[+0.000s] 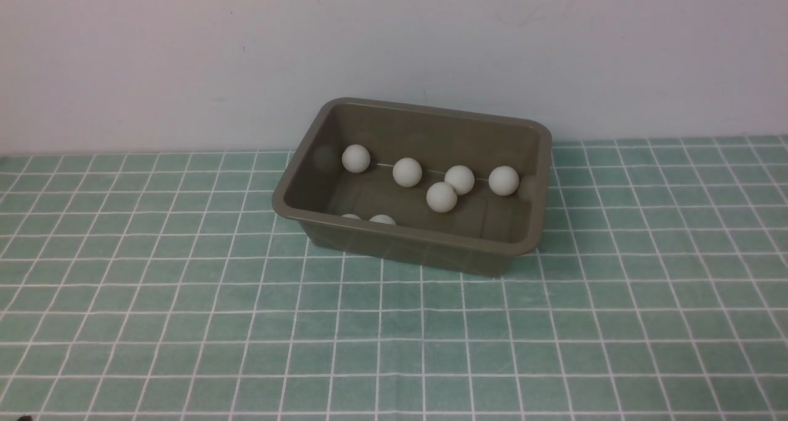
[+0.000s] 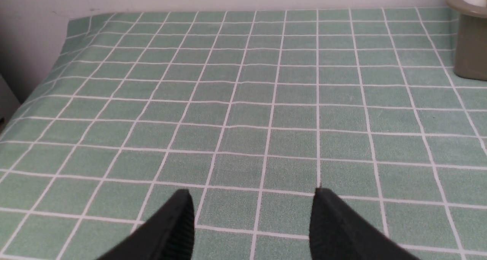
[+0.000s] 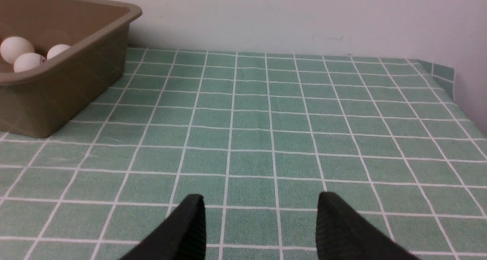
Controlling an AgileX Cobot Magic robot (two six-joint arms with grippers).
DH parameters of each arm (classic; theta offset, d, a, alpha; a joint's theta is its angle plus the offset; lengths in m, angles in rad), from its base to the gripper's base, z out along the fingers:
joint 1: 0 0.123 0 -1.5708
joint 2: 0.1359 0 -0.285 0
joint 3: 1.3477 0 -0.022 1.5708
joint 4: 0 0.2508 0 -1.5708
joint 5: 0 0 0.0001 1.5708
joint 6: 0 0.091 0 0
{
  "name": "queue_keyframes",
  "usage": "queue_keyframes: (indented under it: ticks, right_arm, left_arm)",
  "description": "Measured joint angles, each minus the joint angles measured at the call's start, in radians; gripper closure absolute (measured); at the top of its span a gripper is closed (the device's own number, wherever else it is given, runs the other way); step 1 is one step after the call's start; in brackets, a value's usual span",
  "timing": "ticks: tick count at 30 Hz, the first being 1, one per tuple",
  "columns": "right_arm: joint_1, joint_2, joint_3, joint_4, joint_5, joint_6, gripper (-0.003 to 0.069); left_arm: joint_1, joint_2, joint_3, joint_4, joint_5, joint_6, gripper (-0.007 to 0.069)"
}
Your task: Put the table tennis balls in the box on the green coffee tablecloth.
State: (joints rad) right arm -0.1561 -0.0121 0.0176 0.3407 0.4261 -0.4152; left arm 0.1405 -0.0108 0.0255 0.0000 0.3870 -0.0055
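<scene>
Green checked tablecloth [image 1: 154, 298], olive box [image 1: 425, 248], white balls [image 1: 407, 172]

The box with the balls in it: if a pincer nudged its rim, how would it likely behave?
The box looks like thin plastic, so it would probably slide on the tablecloth rather than tip. The balls inside lie loose and would likely roll.

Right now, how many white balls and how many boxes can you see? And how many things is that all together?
White table tennis balls: 7, all in the box, two half hidden behind its near wall
Olive-brown box: 1
Green tablecloth: 1
Total: 9
</scene>
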Motion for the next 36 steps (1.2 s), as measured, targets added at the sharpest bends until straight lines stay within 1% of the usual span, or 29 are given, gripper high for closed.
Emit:
queue_keyframes:
  ticks: [16,22,31,36]
  right_arm:
    - [-0.001,0.0,0.0,0.0,0.0,0.0,0.0291]
    - [-0.001,0.0,0.0,0.0,0.0,0.024,0.0291]
    - [-0.001,0.0,0.0,0.0,0.0,0.026,0.0291]
    - [-0.001,0.0,0.0,0.0,0.0,0.026,0.0291]
  left_arm:
    - [0.0,0.0,0.0,0.0,0.0,0.0,0.0251]
    - [0.0,0.0,0.0,0.0,0.0,0.0,0.0251]
    - [0.0,0.0,0.0,0.0,0.0,0.0,0.0251]
    - [-0.013,0.0,0.0,0.0,0.0,0.0,0.0251]
